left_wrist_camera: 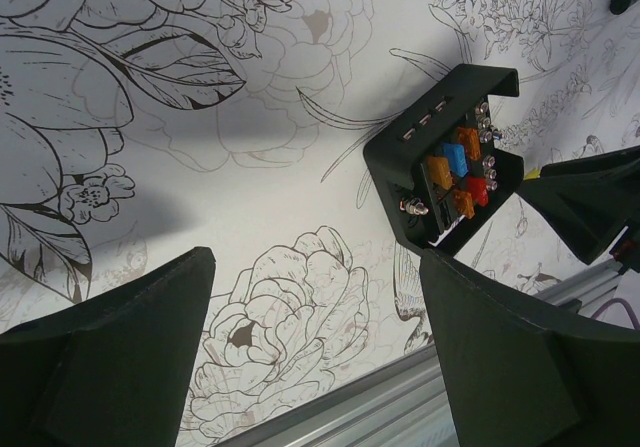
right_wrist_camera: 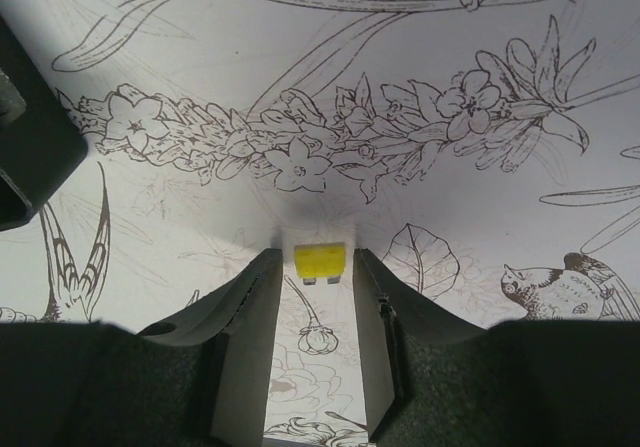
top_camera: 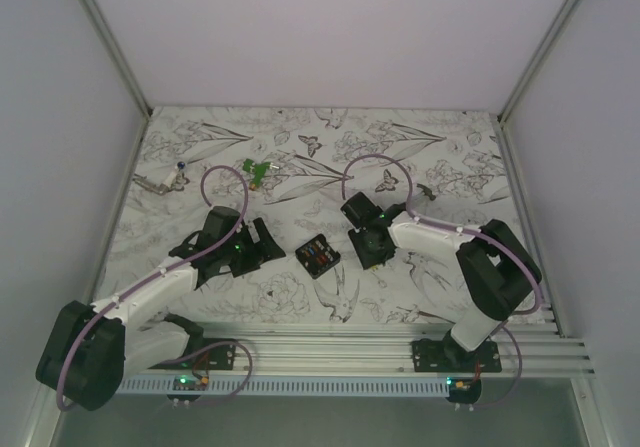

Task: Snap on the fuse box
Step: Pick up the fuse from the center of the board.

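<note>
The fuse box (top_camera: 318,257), a small black square box with orange, blue and red fuses inside, lies on the flowered table between the two arms. In the left wrist view the fuse box (left_wrist_camera: 450,162) sits beyond and to the right of my left gripper (left_wrist_camera: 315,317), which is wide open and empty. My left gripper (top_camera: 262,249) is just left of the box. My right gripper (top_camera: 372,247) is just right of it, low over the table. Its fingers stand narrowly apart around a small yellow fuse (right_wrist_camera: 320,263) at the tips of my right gripper (right_wrist_camera: 318,267), with a thin gap on each side.
A small green plastic piece (top_camera: 260,172) lies at the back middle. A thin stick-like tool (top_camera: 160,180) lies at the back left. An aluminium rail (top_camera: 380,352) runs along the near edge. Walls close in the left, right and back. The box corner (right_wrist_camera: 30,147) shows left of the right fingers.
</note>
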Controlling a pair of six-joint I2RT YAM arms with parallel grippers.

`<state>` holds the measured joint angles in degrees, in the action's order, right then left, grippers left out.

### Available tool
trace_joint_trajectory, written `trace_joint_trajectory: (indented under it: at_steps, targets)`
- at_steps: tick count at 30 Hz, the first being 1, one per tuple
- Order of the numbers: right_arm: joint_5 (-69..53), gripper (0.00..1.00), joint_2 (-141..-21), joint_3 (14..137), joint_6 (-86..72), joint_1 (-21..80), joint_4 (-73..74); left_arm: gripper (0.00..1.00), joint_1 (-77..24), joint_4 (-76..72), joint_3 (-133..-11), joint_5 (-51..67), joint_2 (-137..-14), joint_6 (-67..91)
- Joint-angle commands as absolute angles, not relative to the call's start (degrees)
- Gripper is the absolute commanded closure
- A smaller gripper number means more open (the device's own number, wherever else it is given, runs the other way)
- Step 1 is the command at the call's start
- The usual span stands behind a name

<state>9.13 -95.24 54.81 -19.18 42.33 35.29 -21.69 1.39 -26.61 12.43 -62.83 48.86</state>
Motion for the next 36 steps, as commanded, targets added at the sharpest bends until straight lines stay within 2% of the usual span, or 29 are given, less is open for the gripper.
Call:
trace_joint_trajectory:
  at_steps: [1,10,31,36]
  targets:
    - [7.21,0.60,-96.64,56.39,-16.44,41.62,34.16,0.13,-21.62,1.84,-25.92,13.48,-62.35,49.22]
    - [6.05,0.67,-96.48,55.28,-15.84,40.45,34.34,0.13,-21.96,1.85,-26.27,13.52,-62.92,49.22]
    - [6.44,0.64,-94.08,53.55,-17.83,40.52,34.92,0.13,-24.82,1.80,-27.42,12.20,-63.98,49.66]
    - [5.82,0.69,-94.47,52.93,-17.58,40.52,33.92,0.13,-25.28,1.72,-27.42,11.92,-63.91,49.75]
